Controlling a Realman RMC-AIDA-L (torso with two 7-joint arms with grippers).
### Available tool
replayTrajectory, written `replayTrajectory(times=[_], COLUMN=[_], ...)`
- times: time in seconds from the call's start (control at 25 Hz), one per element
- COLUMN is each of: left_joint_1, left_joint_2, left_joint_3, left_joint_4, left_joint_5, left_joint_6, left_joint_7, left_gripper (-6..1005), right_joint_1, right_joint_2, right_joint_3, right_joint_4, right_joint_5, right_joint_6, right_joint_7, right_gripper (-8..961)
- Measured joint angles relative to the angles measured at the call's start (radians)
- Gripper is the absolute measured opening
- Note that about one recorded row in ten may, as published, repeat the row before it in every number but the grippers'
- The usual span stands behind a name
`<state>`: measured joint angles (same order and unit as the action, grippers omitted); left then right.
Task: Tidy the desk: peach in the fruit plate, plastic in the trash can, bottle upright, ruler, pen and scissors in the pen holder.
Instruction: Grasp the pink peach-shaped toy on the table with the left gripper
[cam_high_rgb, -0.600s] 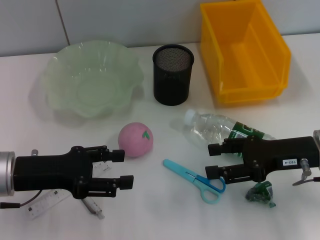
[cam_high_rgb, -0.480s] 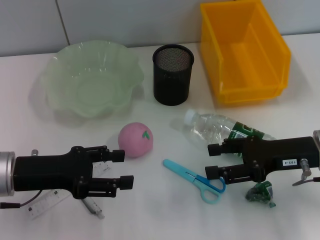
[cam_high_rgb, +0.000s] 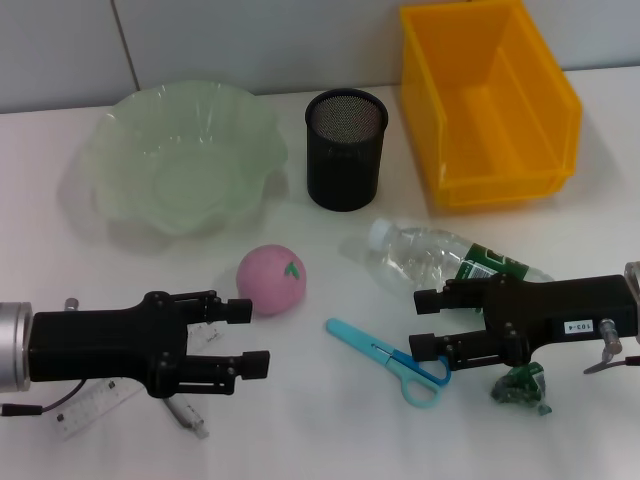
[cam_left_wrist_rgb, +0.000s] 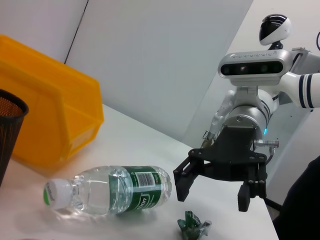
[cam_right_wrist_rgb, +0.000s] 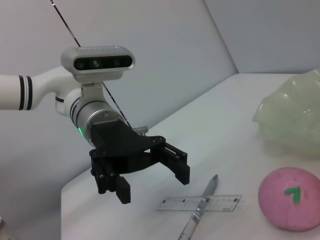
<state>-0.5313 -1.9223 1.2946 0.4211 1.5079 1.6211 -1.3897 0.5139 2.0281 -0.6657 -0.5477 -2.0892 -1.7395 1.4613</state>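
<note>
Our left claw (cam_high_rgb: 244, 338) hangs spread over the ruler (cam_right_wrist_rgb: 200, 203) and pen (cam_right_wrist_rgb: 199, 210), which lie crossed on the surface (cam_high_rgb: 300, 430), with the peach (cam_high_rgb: 271, 279) just beside it. Our right claw (cam_high_rgb: 426, 320) is spread too, above the lying bottle (cam_high_rgb: 430, 255), between the scissors (cam_high_rgb: 395, 360) and the green plastic scrap (cam_high_rgb: 520, 387). The plate (cam_high_rgb: 183, 157), mesh cup (cam_high_rgb: 345, 150) and yellow bin (cam_high_rgb: 488, 100) stand behind.
</note>
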Motion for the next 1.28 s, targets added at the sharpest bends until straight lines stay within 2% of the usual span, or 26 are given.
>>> replayTrajectory(times=[0.28,0.36,0.48,0.64,0.8,0.84,1.0,1.12,1.28], left_joint_1=[0.004,0.002,0.002,-0.007,-0.037,-0.050,-0.099,-0.133,-0.171], left_joint_2=[-0.002,-0.003,-0.001,-0.006,-0.049,-0.069,-0.123,-0.140,-0.144], left_joint_3=[-0.003,-0.015,-0.021,-0.072,-0.158,-0.173,-0.188,-0.181,-0.147], left_joint_4=[0.025,0.063,0.138,0.322,0.510,0.566,0.689,0.716,0.721], left_joint_5=[0.000,0.000,0.002,0.090,0.273,0.339,0.524,0.614,0.668], left_joint_6=[0.009,0.014,0.005,-0.019,-0.026,-0.026,-0.035,-0.039,-0.048], left_joint_7=[-0.004,-0.006,-0.011,-0.062,-0.102,-0.110,-0.153,-0.192,-0.245], left_gripper=[812,812,812,812,812,812,812,812,812], right_joint_1=[-0.004,-0.008,-0.009,-0.012,-0.013,-0.014,-0.014,-0.016,-0.017], right_joint_2=[0.000,0.000,0.000,0.000,0.000,0.001,0.001,0.001,0.001], right_joint_3=[0.000,0.000,0.000,0.000,0.000,0.000,0.000,0.000,0.000], right_joint_4=[0.000,0.001,0.003,0.007,0.007,0.008,0.008,0.008,0.008], right_joint_5=[0.000,0.000,0.000,-0.008,-0.012,-0.013,-0.014,-0.014,-0.015], right_joint_6=[0.000,0.000,-0.001,-0.002,-0.006,-0.009,-0.011,-0.011,-0.011], right_joint_7=[0.000,0.001,0.001,0.002,0.002,0.002,0.002,0.002,0.003], right_gripper=[774,774,774,773,773,774,774,773,773])
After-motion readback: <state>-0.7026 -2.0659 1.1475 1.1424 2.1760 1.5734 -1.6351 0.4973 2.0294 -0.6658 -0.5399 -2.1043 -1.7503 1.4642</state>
